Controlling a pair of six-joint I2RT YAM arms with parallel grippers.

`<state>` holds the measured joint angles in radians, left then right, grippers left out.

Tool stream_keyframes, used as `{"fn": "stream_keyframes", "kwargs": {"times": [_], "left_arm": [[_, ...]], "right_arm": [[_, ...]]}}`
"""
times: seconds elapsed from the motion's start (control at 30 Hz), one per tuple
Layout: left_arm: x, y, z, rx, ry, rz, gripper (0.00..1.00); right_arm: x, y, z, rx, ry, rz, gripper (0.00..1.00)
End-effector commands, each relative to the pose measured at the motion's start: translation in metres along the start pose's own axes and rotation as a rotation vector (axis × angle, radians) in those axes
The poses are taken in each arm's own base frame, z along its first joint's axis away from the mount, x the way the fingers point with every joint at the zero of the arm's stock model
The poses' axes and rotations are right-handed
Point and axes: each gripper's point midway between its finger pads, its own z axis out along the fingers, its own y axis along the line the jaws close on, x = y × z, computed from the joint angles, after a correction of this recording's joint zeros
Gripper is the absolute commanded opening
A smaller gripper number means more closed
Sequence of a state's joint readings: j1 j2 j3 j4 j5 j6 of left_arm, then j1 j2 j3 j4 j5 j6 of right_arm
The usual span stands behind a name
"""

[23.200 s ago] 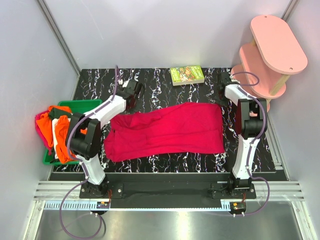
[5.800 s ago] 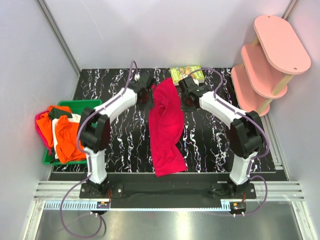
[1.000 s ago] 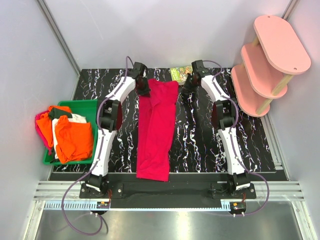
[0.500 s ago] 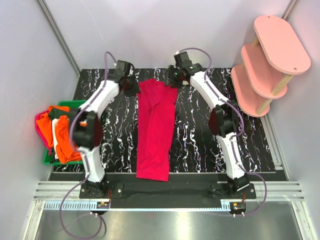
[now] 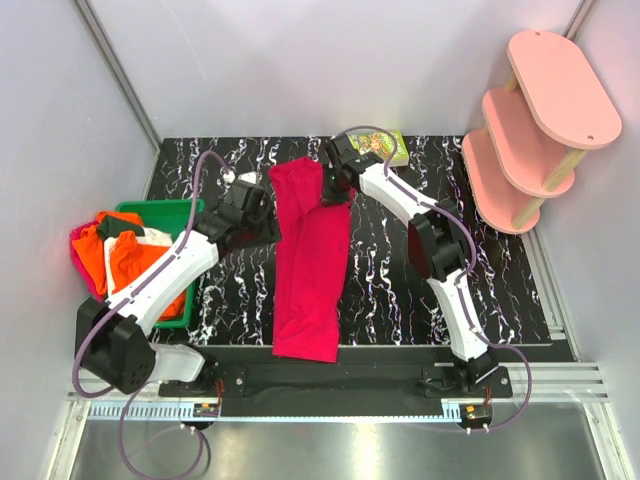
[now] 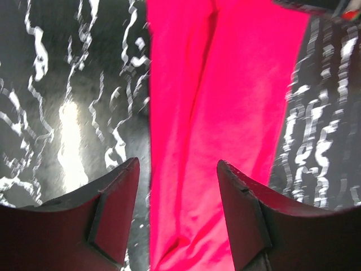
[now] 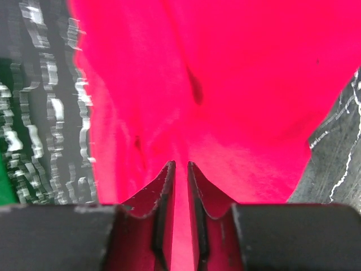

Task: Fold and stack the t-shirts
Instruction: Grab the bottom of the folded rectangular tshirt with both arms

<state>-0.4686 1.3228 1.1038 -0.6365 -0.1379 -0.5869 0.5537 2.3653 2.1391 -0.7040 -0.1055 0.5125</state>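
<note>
— Where is the crimson-red t-shirt (image 5: 312, 280)?
— It lies as a long strip on the table (image 5: 480, 260), running away from the near edge. The left gripper (image 6: 177, 169) hangs just beside it with its fingers spread wide and nothing between them.
— And the right gripper (image 7: 179, 165)?
— It is farther off, at the shirt's far end. Its fingers are almost together, pinching red cloth.
— What about the others?
— The orange t-shirt (image 5: 135, 272) is heaped in the green bin (image 5: 165, 207), outward of the left gripper.
</note>
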Motion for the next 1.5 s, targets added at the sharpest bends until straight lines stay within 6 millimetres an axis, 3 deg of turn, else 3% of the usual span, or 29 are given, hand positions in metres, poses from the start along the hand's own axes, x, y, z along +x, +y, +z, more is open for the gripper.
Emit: {"fn": "stream_keyframes", "kwargs": {"times": [0.0,0.07,0.17,0.2,0.23,0.27,0.3,0.33,0.6,0.63,0.77,0.9,0.97,1.2,1.47], "left_arm": [[0.01,0.015,0.002,-0.057,-0.015,0.018,0.62],[0.009,0.016,0.009,-0.073,-0.006,0.028,0.62],[-0.011,0.01,0.02,-0.094,-0.047,0.077,0.62],[-0.011,0.014,0.035,-0.135,-0.03,0.111,0.62],[-0.025,0.006,0.04,-0.137,-0.047,0.122,0.6],[-0.03,0.003,0.047,-0.147,-0.042,0.141,0.59],[-0.025,0.008,0.067,-0.194,-0.003,0.168,0.58],[-0.039,-0.002,0.071,-0.185,-0.022,0.168,0.57],[-0.065,-0.022,0.117,-0.199,-0.009,0.259,0.58],[-0.075,-0.029,0.12,-0.192,-0.028,0.268,0.58],[-0.073,-0.024,0.151,-0.237,0.009,0.357,0.59],[-0.077,-0.037,0.169,-0.216,0.008,0.422,0.59],[-0.07,-0.045,0.181,-0.206,0.025,0.48,0.59],[-0.08,-0.079,0.203,-0.128,0.0,0.549,0.57],[-0.08,-0.09,0.214,-0.099,0.0,0.556,0.57]], "right_arm": [[-0.01,0.004,0.004,-0.009,-0.063,0.016,0.28],[-0.003,-0.003,0.004,0.018,-0.051,0.029,0.36],[-0.007,-0.002,-0.02,0.02,-0.092,0.018,0.4],[-0.006,-0.004,-0.024,0.023,-0.096,0.015,0.4],[-0.005,-0.005,-0.027,0.023,-0.1,0.003,0.41],[-0.001,-0.007,-0.031,0.025,-0.092,-0.003,0.4],[0.001,-0.009,-0.033,0.029,-0.087,-0.008,0.4],[0.005,-0.013,-0.034,0.041,-0.081,-0.016,0.4],[0.036,-0.028,-0.05,0.058,-0.031,0.01,0.4],[0.037,-0.026,-0.051,0.05,-0.033,0.02,0.39],[0.044,-0.028,-0.064,0.041,-0.036,0.022,0.39],[0.043,-0.029,-0.079,0.044,-0.06,0.012,0.4],[0.043,-0.029,-0.091,0.043,-0.076,0.0,0.4],[0.04,-0.028,-0.113,0.042,-0.09,-0.045,0.4],[0.042,-0.031,-0.116,0.049,-0.08,-0.065,0.41]]}}
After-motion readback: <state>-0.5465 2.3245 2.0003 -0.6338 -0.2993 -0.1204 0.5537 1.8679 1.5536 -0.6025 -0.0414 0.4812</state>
